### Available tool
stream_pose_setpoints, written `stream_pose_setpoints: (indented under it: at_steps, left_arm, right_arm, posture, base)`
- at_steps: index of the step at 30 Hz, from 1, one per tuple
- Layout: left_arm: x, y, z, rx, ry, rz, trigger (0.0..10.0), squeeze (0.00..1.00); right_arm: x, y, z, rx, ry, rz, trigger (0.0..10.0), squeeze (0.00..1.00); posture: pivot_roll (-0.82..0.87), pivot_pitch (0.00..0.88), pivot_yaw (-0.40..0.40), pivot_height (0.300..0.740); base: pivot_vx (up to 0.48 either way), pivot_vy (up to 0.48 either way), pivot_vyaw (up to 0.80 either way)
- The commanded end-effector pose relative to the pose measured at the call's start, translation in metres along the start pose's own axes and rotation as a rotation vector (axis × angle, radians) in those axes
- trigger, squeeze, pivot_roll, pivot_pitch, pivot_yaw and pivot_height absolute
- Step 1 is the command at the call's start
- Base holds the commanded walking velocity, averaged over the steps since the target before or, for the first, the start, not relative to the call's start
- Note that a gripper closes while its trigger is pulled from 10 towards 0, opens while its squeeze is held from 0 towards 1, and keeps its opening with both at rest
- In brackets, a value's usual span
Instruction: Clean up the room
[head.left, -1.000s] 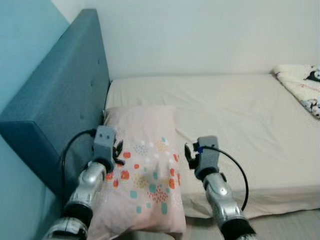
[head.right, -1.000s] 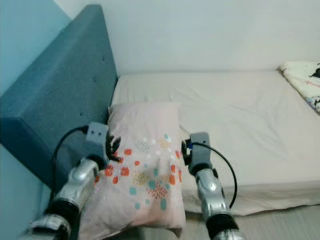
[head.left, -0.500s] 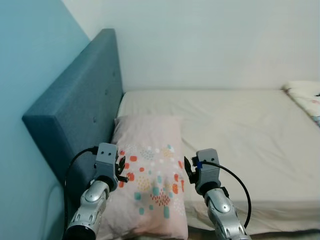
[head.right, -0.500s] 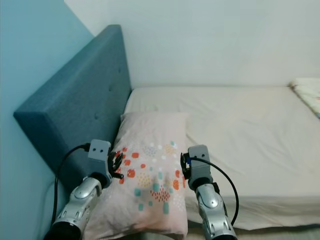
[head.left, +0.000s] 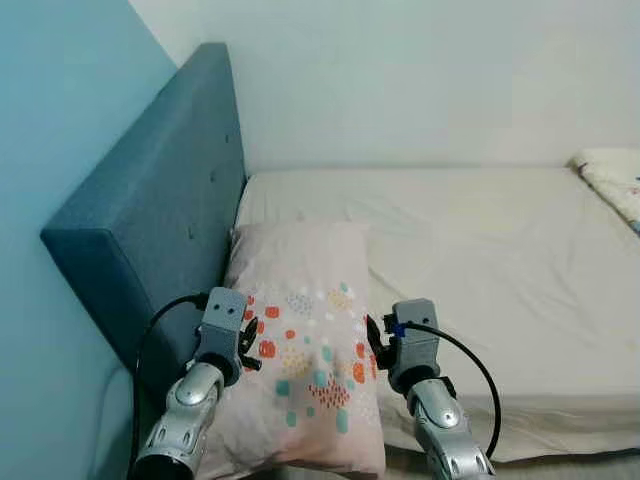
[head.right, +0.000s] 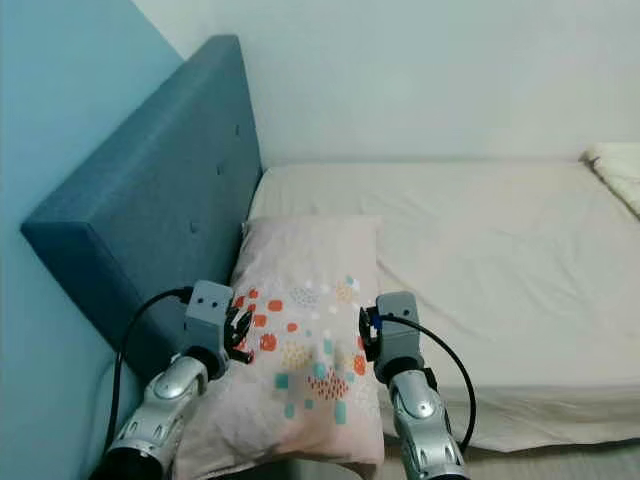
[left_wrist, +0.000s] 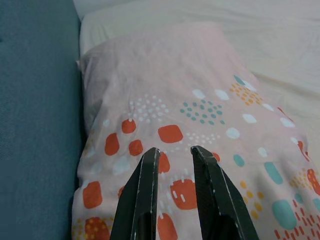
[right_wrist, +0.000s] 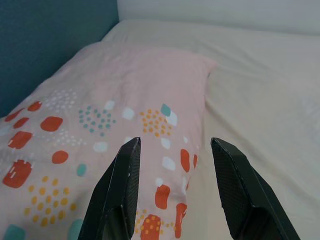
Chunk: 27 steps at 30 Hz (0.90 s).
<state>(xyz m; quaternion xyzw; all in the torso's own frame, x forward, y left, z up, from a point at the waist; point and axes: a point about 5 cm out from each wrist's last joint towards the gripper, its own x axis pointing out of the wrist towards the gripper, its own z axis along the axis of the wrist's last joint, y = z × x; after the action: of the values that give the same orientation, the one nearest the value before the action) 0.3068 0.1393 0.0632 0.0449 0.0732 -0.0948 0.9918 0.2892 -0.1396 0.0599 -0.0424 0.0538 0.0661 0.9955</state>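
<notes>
The left gripper hovers over the near left edge of the pale pink pillow printed with red, orange and teal patches, its two black fingers a narrow gap apart with nothing between them. The right gripper hangs over the pillow's near right edge, fingers spread wide and empty.

Between and beyond the two grippers the pillow lies flat on the cream-sheeted mattress, its long side just beside the teal upholstered headboard out past the left gripper; its near end seems to overhang the mattress edge. Far beyond the right gripper, at the bed's other end, sits a bunched white printed blanket.

By the look of it the pillow is roughly placed at the head of the bed; squaring it up and folding the blanket appear to remain.
</notes>
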Motion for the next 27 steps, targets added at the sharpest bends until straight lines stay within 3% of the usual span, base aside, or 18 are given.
stream_pose_setpoints:
  at_steps: [1, 16, 27]
  left_arm:
    - [-0.0028, -0.0027, -0.005, -0.006, 0.028, -0.004, 10.0, 0.0]
    - [-0.006, -0.002, -0.0007, 0.037, 0.018, -0.035, 10.0, 0.0]
    - [-0.0104, -0.0029, 0.0012, 0.071, 0.02, -0.105, 10.0, 0.0]
  right_arm:
    - [-0.0029, -0.0002, -0.0035, 0.016, 0.021, -0.006, 10.0, 0.0]
    - [-0.0037, 0.0014, -0.003, 0.042, 0.026, -0.011, 10.0, 0.0]
    - [-0.0054, 0.0033, -0.0038, 0.045, 0.026, -0.008, 10.0, 0.0]
  posture:
    - [0.02, 0.081, 0.01, 0.667]
    - [0.03, 0.086, 0.015, 0.597]
    - [0.04, 0.099, 0.022, 0.592]
  base:
    - [0.0, 0.0, 0.0]
    - [0.0, 0.0, 0.0]
    - [0.0, 0.0, 0.0]
